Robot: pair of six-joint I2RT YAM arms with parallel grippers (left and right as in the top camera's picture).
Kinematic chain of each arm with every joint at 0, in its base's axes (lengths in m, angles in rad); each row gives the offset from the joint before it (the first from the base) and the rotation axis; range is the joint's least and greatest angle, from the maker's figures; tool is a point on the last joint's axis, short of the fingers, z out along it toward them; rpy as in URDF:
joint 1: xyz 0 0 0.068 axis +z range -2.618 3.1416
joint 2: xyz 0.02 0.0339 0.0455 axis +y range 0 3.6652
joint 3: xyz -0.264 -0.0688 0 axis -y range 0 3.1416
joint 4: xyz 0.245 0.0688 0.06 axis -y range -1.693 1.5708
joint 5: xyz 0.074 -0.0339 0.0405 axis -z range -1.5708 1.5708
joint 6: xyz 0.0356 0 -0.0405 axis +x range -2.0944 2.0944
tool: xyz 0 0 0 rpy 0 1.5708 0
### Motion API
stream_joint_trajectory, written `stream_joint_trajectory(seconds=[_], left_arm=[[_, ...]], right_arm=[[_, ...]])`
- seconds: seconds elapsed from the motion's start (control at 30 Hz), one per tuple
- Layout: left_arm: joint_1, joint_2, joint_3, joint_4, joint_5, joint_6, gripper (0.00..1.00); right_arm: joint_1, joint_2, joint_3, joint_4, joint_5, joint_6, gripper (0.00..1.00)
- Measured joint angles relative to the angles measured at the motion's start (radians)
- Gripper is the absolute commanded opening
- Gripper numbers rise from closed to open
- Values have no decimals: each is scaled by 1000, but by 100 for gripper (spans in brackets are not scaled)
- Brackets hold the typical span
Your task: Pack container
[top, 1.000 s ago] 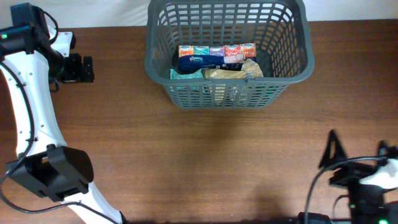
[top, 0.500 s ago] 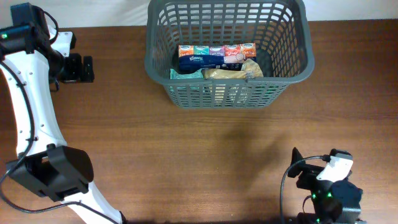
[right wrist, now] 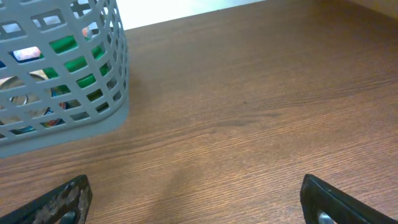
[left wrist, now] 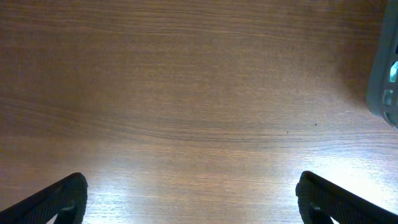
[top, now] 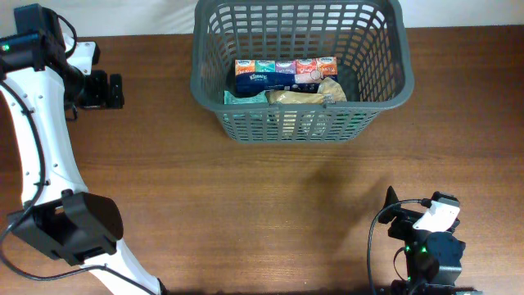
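Note:
The dark grey slotted basket (top: 209,82) stands at the back middle of the wooden table. It holds a row of tissue packs (top: 285,72), a tan bag (top: 307,95) and a teal item (top: 242,97). My left gripper (top: 115,90) is open and empty at the back left, well left of the basket; in the left wrist view (left wrist: 193,199) its fingers spread over bare wood, with the basket's edge (left wrist: 388,74) at the right. My right gripper (top: 399,211) is open and empty at the front right; in the right wrist view (right wrist: 196,199) the basket (right wrist: 68,121) lies ahead to the left.
The wooden table top (top: 262,205) stretches between the basket and the front edge. The left arm's white links and black base (top: 70,225) stand along the left side. The table's far edge (right wrist: 186,15) meets a white wall behind the basket.
The right arm has swung in from the right edge to the left and folded down near the front edge. The left arm and the basket have not moved.

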Motion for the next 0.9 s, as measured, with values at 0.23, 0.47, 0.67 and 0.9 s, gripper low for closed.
stream_joint_trajectory(seconds=[0.23, 0.47, 0.67, 0.9], left_arm=[[0, 0, 0, 0, 0, 0, 99], [-6, -7, -13, 10, 0, 0, 99], [-108, -292, -348, 86, 0, 0, 99], [-204, -915, -976, 786, -12, 6, 99]], right_arm=[[0, 0, 0, 0, 0, 0, 99], [0, 0, 0, 0, 0, 0, 99], [0, -1, 0, 1, 1, 0, 99], [0, -5, -1, 4, 5, 0, 99]])
